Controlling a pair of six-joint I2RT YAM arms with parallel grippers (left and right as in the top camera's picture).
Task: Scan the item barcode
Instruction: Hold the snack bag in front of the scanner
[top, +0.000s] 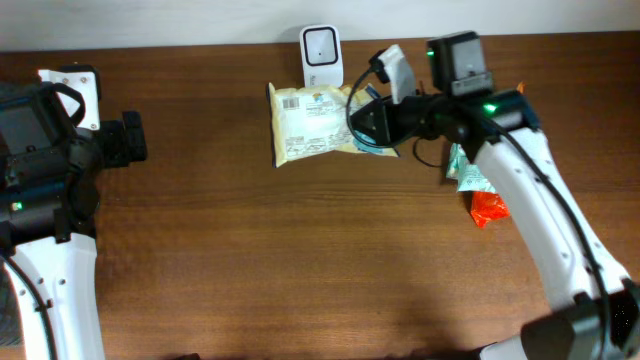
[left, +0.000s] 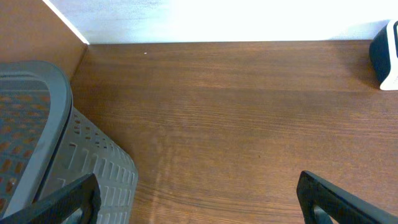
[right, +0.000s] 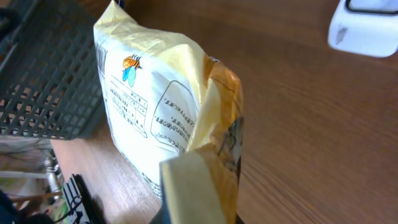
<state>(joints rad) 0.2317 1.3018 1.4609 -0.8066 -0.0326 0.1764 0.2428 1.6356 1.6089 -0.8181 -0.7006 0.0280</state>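
Yellow and crinkly, the snack bag (top: 308, 125) sits just at 6 o'clock of the white scanner (top: 321, 55). The right gripper (top: 366, 125) is clamped on the bag's 3 o'clock edge. The left gripper (top: 133, 140) stands wide open and empty, well apart at 9 o'clock.

We judge the step in hand to be presenting the bag to the scanner. To do it well, we would raise the bag by the pinched edge and turn the printed panel toward the window at 12 o'clock. We would then hold it steady and flat, because a thin edge grip lets the film sag or fold over the code. We can pick out the barcode itself in the overhead view.

From above we get the layout, including two loose packets (top: 478, 190) at 4 o'clock of the right gripper. Only the right wrist view shows the bag's print close up and the crumpled seam at the jaws, with a mesh basket (right: 43, 68) beyond. The left wrist view adds the basket's grey rim beside its own spread fingers (left: 68, 200).
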